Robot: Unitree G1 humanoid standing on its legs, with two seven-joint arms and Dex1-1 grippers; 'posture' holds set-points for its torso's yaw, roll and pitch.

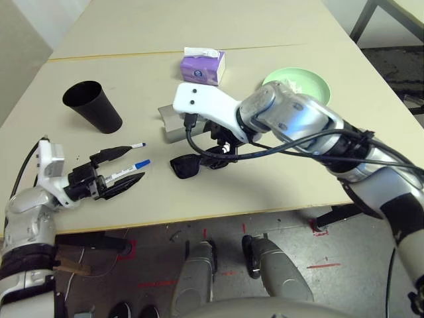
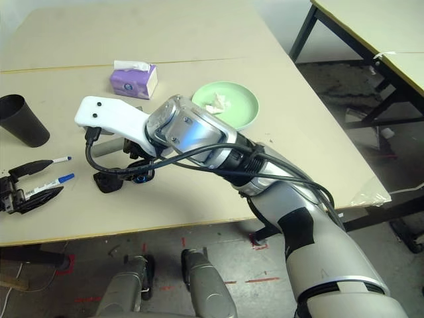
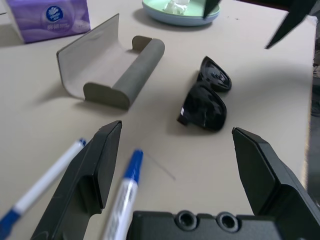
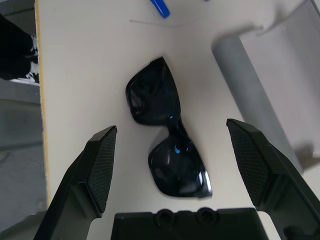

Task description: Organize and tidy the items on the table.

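Landmark: the grey glasses case [image 3: 142, 67], lying opened on the table [image 1: 265, 195], pale lining in view.

Our right gripper [image 4: 171, 126] is wide open over the near side of the case, fingers well parted with the black sunglasses [image 4: 152, 97] below and between them; nothing gripped. The sunglasses lie folded just beside the case, on its near side.

Our left gripper [image 3: 177, 128], left of the case, is also wide open, holding nothing. One blue-capped marker [image 3: 122, 207] lies in line with the gap between its fingers; whether it touches one, we cannot tell. A second marker [image 3: 45, 177] lies near the first.

Containers: black tapered cup [image 1: 99, 112] farther left of the case; its contents we cannot make out. Beyond the case, a purple tissue pack [image 1: 199, 70], white tissue at its top. Right of the case and farther off, a green plate [image 1: 319, 85] sits on the table, crumpled tissue [image 2: 217, 104] in it.
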